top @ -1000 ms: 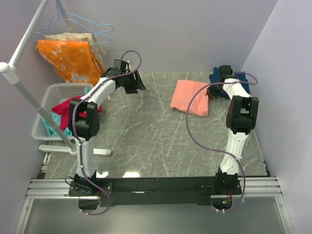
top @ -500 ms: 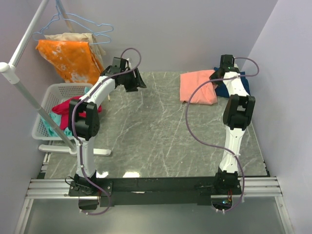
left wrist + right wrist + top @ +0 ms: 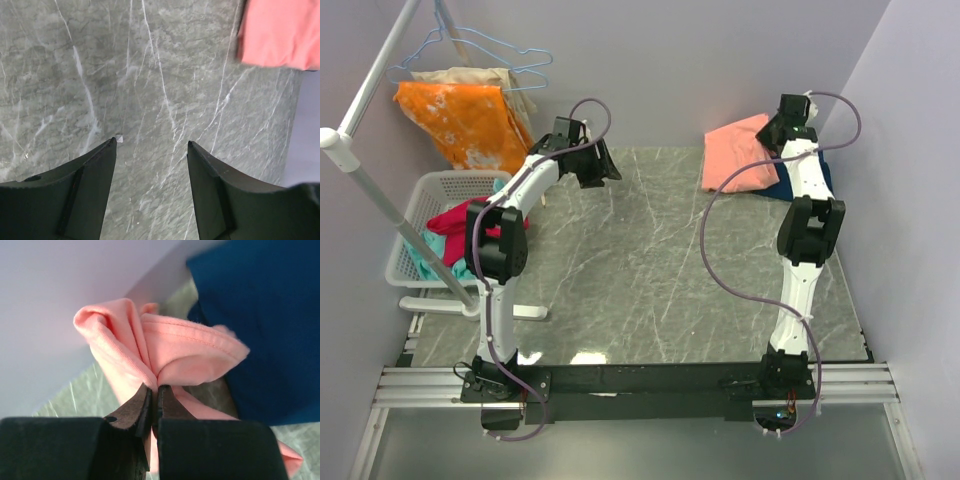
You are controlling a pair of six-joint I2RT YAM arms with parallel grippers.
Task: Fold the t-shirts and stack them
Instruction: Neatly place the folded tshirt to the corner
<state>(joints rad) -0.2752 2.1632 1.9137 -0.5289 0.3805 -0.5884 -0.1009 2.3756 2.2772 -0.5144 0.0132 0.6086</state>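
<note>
Hazard: salmon-pink t-shirt (image 3: 190, 347), pinched at one bunched edge by right end effector (image 3: 154, 390), may unfold; left end effector (image 3: 152, 150) parted, empty.

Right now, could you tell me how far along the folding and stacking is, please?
Done: the salmon-pink t-shirt looks folded, and the navy t-shirt lies far right on the table. In hand: the right gripper is shut on the pink shirt's edge, holding it over the navy one. Left: laying it flat on top. The left gripper hangs open over the table.
</note>
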